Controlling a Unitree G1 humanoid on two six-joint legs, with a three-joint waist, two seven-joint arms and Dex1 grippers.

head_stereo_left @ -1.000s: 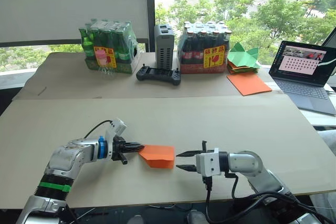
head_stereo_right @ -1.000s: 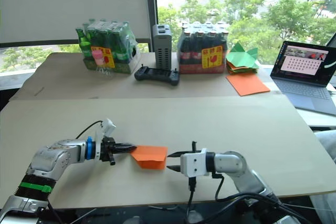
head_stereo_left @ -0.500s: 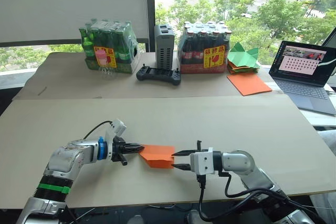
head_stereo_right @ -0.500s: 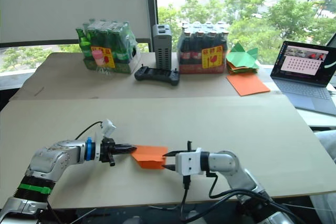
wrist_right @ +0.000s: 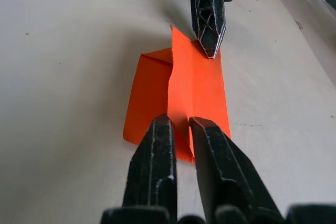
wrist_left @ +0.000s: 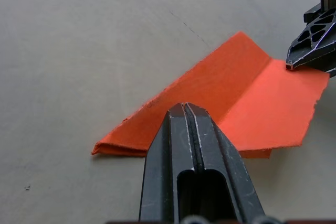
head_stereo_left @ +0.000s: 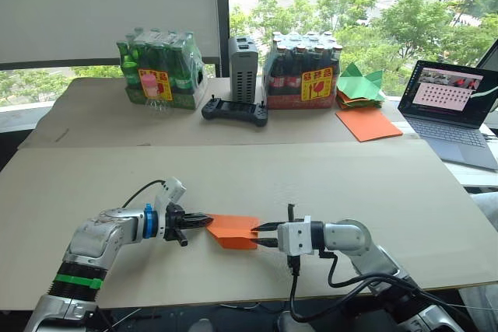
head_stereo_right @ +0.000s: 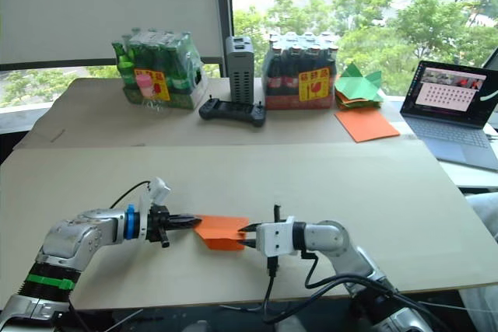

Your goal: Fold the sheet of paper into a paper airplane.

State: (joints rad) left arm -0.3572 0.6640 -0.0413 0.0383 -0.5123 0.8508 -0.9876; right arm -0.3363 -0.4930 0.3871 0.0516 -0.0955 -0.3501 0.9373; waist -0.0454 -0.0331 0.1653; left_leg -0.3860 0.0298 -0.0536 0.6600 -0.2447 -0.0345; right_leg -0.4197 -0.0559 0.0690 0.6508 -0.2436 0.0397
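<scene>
Two tools: the left tool [head_stereo_left: 204, 221] is pinched shut on one end of the paper [head_stereo_left: 233, 231]. The right tool [head_stereo_left: 255, 234] has a small gap, with the raised fold between its fingers.
Paper: folded orange wedge, flat on the table [head_stereo_left: 311, 176] between the tools.
Feel: thin, light, bendy, tears easily. Hold the raised middle fold.
Change: the right tool came closer and narrowed.

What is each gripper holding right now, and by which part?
Left gripper is shut on the pointed nose end of the folded orange paper wedge. Right gripper straddles the raised fold at the opposite end, fingers slightly apart.
</scene>
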